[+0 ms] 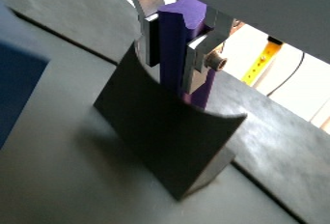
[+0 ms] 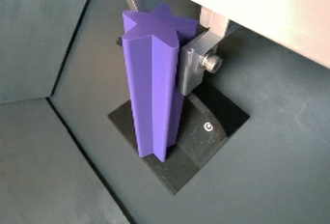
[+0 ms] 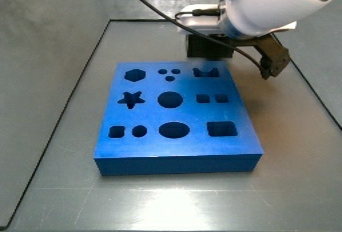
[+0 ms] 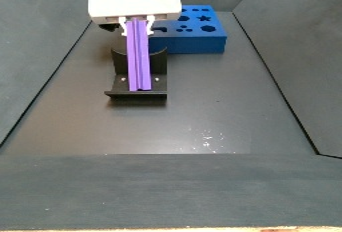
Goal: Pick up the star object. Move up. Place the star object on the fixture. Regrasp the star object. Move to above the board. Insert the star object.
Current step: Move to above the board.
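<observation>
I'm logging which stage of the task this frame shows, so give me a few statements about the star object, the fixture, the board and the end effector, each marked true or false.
1. The star object stands upright between the fingers of the end effector. True.
2. The star object's lower end is down at the fixture. True; both wrist views show it there too.
3. The star object already sits in the board's star hole. False: that hole shows empty in a side view, and the piece is over at the fixture.
4. The fixture stands on top of the board. False: it stands on the dark floor, apart from the board.
5. The end effector hangs over the board. False: it is above the fixture.
</observation>
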Controlling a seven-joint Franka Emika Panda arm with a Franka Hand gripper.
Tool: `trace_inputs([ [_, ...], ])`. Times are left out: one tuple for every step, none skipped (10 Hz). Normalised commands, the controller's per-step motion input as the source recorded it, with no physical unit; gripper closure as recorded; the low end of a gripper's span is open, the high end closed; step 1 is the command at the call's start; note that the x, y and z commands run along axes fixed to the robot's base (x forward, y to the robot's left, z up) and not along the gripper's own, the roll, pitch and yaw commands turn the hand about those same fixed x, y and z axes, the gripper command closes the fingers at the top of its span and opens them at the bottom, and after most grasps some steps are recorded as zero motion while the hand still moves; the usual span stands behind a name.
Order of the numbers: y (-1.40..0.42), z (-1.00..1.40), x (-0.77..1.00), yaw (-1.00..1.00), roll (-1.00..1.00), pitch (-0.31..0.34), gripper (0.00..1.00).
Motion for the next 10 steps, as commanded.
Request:
trace_inputs([
  [-0.10,1.00,-0.34,0.28,0.06,-0.275,1.00],
  [-0.09,1.00,-0.34,0.20,0.03,-0.319,1.00],
  [-0.08,1.00,-0.32,0.08,-0.01,-0.327,1.00],
  [-0.08,1.00,-0.31,0.00,-0.01,-0.316,1.00],
  [-0.07,1.00,-0.30,-0.09,-0.03,-0.279,1.00],
  [-0.07,1.00,-0.30,-0.13,-0.04,-0.237,1.00],
  [-0.06,1.00,-0.29,-0.15,-0.06,-0.207,1.00],
  [-0.06,1.00,-0.28,-0.17,-0.08,-0.142,1.00],
  [-0.05,1.00,-0.28,-0.19,-0.10,-0.096,1.00],
  [-0.04,1.00,-0.27,-0.20,-0.11,-0.040,1.00],
])
